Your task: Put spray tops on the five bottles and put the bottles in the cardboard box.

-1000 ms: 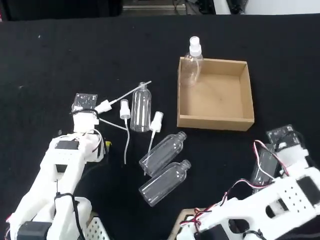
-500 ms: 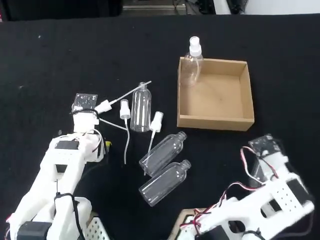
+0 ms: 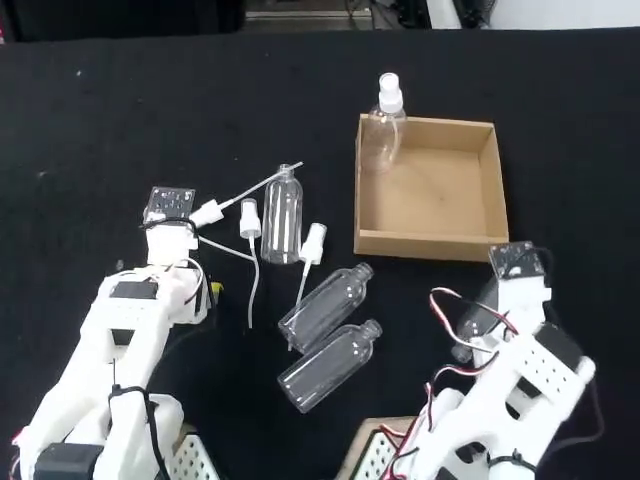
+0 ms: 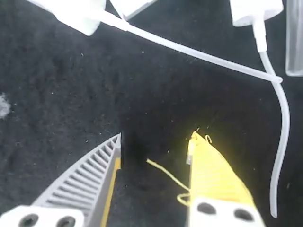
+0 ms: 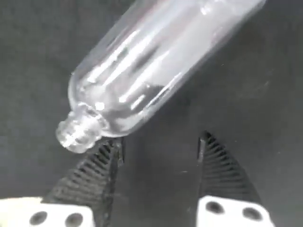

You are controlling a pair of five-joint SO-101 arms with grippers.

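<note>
A clear bottle with a white spray top (image 3: 383,128) stands in the far left corner of the cardboard box (image 3: 430,243). Four uncapped clear bottles lie on the black table: one (image 3: 282,215) left of the box, two (image 3: 325,300) (image 3: 328,365) nearer the front and one by my right gripper. Four loose spray tops (image 3: 207,212) (image 3: 249,218) (image 3: 314,243) with long tubes lie around them. My left gripper (image 4: 156,139) is open over bare cloth, just short of two spray tops (image 4: 75,16) (image 4: 255,9). My right gripper (image 5: 161,139) is open, close to the threaded neck of a lying bottle (image 5: 156,61).
The left arm (image 3: 130,320) fills the front left of the table, the right arm (image 3: 525,360) the front right below the box. White perforated bases (image 3: 190,460) stand at the front edge. Bare black cloth stretches across the back and far left.
The right arm has swung left from the table's right edge toward the lying bottles, its wrist now just in front of the box. The left arm has not moved.
</note>
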